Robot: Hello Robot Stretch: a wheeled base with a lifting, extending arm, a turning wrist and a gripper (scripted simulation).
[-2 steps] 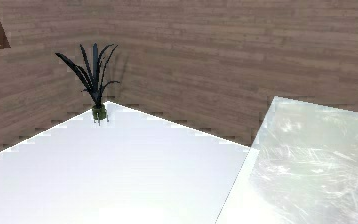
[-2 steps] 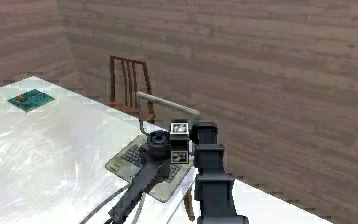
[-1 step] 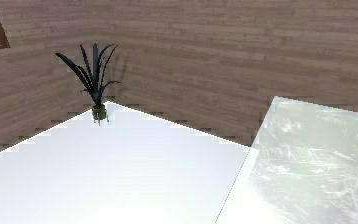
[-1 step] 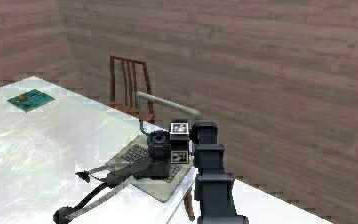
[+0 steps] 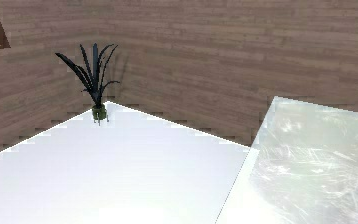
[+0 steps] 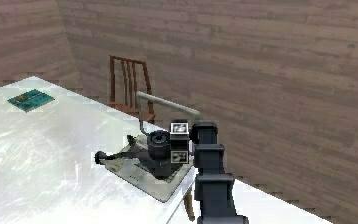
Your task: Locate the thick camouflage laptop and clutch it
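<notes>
Where the arm ends, the gripper sits right at the laptop — a flat mottled slab at the table's far edge, its long side seemingly along that edge — and whether it holds anything I cannot tell.

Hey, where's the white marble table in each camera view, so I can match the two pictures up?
Forward view: the table sits in the lower right corner, cut by the right and bottom edges.
Arm side view: the table runs from the left edge down across the lower middle.
Shared landmark: the brown wood-plank wall behind the table in both.
</notes>
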